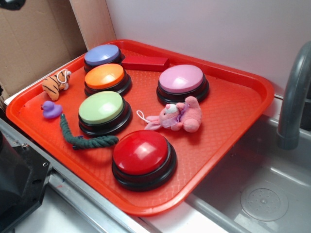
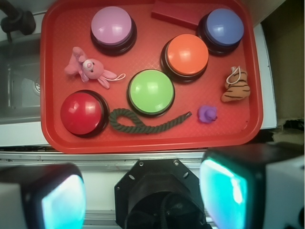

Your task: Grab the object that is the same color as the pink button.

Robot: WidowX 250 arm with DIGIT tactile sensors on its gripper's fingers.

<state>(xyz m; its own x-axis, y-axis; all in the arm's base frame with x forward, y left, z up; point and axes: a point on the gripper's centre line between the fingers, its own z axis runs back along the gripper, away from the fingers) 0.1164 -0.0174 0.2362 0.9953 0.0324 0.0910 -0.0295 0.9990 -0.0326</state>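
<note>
- A red tray (image 1: 252, 104) is sitting next to a grey sink (image 1: 272, 194), and it is holding five big round buttons and some little toys.
- The pink bunny toy (image 1: 177, 115) is lying on its side in the middle of the tray, just near the pink button (image 1: 181, 80).
- The bunny is resting between the pink button and the red button (image 1: 142, 154), and its white loop string is pointing at the green button (image 1: 102, 109).
- The orange button (image 1: 105, 77) and the blue button (image 1: 102, 56) are sitting farther back on the left.
- A tiger toy (image 1: 56, 83), a purple duck (image 1: 51, 109) and a green rope (image 1: 80, 137) are lying along the left side.
- The gripper (image 2: 143, 195) is hanging high over the near edge of the tray, its two fingers spread wide apart, and it is holding nothing.
</note>
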